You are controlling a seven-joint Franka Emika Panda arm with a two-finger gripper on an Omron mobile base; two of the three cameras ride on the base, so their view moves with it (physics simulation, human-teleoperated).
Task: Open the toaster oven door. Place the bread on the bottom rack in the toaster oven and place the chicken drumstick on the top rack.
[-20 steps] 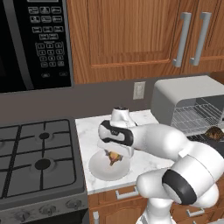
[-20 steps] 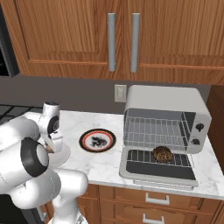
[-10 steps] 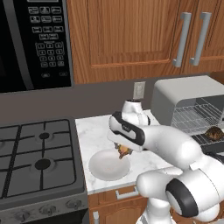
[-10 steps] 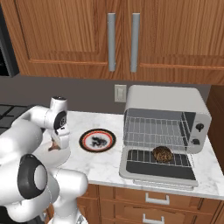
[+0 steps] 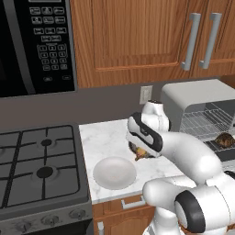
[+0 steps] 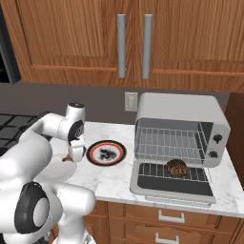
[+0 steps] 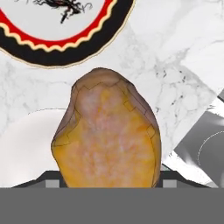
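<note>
The golden-orange chicken drumstick [image 7: 107, 131] hangs between the fingers of my gripper [image 5: 141, 153], which is shut on it a little above the marble counter. In the right base view the gripper [image 6: 69, 157] hovers at the left edge of a red-and-black rimmed plate [image 6: 106, 152]. The silver toaster oven [image 6: 178, 114] stands to the right with the toaster oven door [image 6: 167, 187] folded down flat. The dark brown bread [image 6: 177, 167] lies on the bottom rack [image 6: 152, 170]. The top rack [image 6: 162, 143] above it is bare. The bread [image 5: 225, 139] also shows at the right edge of the left base view.
A white plate [image 5: 114, 172] lies on the counter in front of the arm. A gas stove [image 5: 36, 158] borders the counter's left side, with a black microwave [image 5: 36, 41] above it. Wooden cabinets [image 6: 133, 38] hang over the counter, and a wall socket [image 6: 130, 101] sits behind.
My gripper has carried the drumstick to the right, from over the white plate to beside the patterned plate, nearer the toaster oven. The bread and door have not moved.
</note>
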